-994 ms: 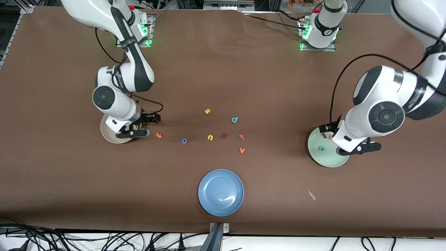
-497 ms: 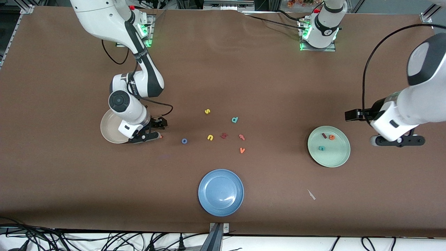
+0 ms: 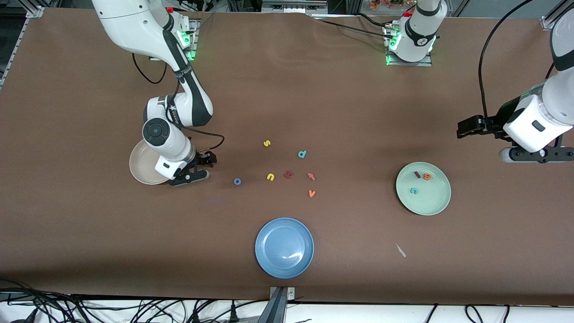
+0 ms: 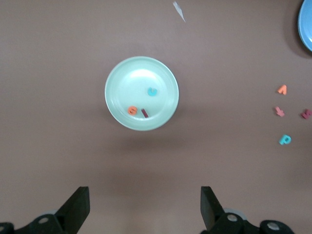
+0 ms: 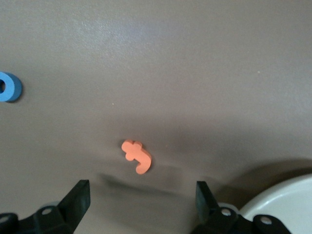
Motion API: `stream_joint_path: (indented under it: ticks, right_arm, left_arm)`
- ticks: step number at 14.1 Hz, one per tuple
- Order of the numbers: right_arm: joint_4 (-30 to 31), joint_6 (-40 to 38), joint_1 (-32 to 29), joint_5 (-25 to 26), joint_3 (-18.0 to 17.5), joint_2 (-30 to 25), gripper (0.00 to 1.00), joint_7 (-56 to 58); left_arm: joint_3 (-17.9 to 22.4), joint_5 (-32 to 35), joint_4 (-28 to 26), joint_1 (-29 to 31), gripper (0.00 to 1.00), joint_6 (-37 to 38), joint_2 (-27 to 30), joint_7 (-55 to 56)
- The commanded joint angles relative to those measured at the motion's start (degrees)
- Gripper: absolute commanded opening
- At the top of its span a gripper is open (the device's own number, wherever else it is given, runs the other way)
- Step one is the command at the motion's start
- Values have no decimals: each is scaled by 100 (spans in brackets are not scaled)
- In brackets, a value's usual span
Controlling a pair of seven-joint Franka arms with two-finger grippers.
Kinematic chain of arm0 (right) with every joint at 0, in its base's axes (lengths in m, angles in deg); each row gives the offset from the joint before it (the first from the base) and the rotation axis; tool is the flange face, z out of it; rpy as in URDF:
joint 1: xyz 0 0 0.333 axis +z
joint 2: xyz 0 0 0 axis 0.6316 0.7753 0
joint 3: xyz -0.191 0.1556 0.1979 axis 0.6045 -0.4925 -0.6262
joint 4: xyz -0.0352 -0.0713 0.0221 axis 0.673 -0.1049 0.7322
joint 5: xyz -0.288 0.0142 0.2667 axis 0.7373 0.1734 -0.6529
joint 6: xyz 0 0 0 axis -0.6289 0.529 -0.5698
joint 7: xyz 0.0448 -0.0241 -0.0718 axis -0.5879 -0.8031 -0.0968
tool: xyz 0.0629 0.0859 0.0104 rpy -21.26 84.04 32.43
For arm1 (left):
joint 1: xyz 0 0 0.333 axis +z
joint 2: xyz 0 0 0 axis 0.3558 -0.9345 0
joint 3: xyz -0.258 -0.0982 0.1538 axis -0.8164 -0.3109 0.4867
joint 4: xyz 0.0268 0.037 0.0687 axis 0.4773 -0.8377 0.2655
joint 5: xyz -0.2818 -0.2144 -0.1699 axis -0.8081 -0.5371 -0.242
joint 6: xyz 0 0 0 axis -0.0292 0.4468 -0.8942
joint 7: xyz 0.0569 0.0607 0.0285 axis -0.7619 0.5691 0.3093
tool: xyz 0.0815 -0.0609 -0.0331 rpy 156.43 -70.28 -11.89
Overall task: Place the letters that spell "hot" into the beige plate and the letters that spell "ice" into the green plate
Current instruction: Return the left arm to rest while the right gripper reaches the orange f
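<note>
My right gripper (image 3: 190, 176) hangs open, low over the table beside the beige plate (image 3: 139, 168). In the right wrist view the orange hooked t (image 5: 137, 156) lies just ahead of the open right gripper (image 5: 141, 202), with the beige plate's rim (image 5: 282, 204) close by. The blue o (image 3: 237, 181) lies farther toward the left arm's end. The yellow h is hidden. The green plate (image 3: 430, 199) holds the dark red i (image 3: 417, 175), orange e (image 3: 427, 176) and teal c (image 3: 414, 191). My left gripper (image 3: 536, 154) is open and empty, raised near the left arm's end of the table.
A blue plate (image 3: 284, 247) sits near the front edge. Loose letters lie mid-table: yellow s (image 3: 267, 143), teal d (image 3: 302, 154), yellow u (image 3: 270, 177), a dark red letter (image 3: 288, 174), salmon t (image 3: 311, 176), orange v (image 3: 312, 193). A white scrap (image 3: 400, 250) lies nearer the camera than the green plate.
The right gripper moved off the beige plate toward the orange t, and the yellow letter by that plate no longer shows. The left arm pulled away from the green plate toward its end of the table.
</note>
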Motion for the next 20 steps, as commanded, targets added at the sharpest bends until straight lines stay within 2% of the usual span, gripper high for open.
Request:
stream_joint_path:
  ticks: [1, 3, 5, 9, 13, 14, 16, 18, 20]
  right_arm:
    - [-233, 27, -9, -78, -22, 198, 96, 180]
    - [-347, 27, -18, -78, -22, 286, 94, 180]
    - [-444, 27, -27, -87, -92, 365, 80, 180]
    - [-427, -17, -62, -122, -93, 356, 72, 355]
    - [-436, -8, -115, -122, -102, 356, 53, 469]
    - [-436, -16, -123, -122, -102, 356, 46, 478]
    - [-436, -8, -124, -122, -102, 356, 39, 478]
    - [-436, -8, -124, -131, -102, 365, 31, 470]
    - [-436, 1, -124, -139, -110, 365, 20, 461]
  left_arm:
    - [461, -143, -1052, -442, 100, -670, 772, -210]
    - [533, -143, -1053, -488, 100, -715, 869, -202]
    - [533, -143, -1114, -444, 100, -715, 940, -219]
    - [498, -134, -1202, -330, 100, -715, 1028, -219]
    - [313, -143, -1263, -189, 100, -688, 1177, -210]
    - [304, -134, -1376, -198, 100, -706, 1229, -202]
    - [295, -134, -1518, -198, 100, -724, 1353, -219]
    - [295, -134, -1518, -189, 100, -724, 1370, -219]
    - [295, -143, -1562, -180, 100, -706, 1406, -211]
